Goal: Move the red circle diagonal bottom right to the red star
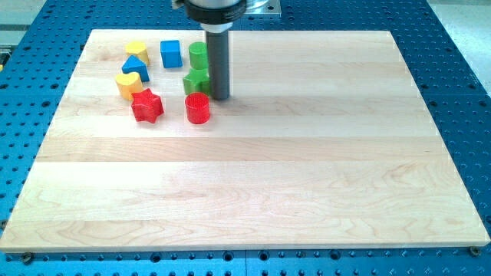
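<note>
The red circle (197, 108) lies on the wooden board (253, 169), to the right of the red star (146, 105) and level with it. My tip (220, 97) is just above and to the right of the red circle, close to it, and right beside the green star (196, 80).
A green cylinder (198, 55) stands above the green star. A blue cube (170, 54) is to its left. A yellow block (136, 50), a blue block (136, 69) and a yellow heart-like block (129, 83) stand in a column above the red star.
</note>
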Robot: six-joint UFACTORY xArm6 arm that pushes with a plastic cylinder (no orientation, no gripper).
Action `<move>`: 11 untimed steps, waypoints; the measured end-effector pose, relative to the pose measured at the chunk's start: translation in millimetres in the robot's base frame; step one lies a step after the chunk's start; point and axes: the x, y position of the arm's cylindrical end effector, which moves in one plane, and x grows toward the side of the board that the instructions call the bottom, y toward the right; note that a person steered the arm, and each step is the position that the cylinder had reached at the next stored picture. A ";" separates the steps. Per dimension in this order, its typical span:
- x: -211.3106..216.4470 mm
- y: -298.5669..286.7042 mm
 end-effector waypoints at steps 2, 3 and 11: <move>0.0 2.5; 0.6 21.8; -4.6 -72.7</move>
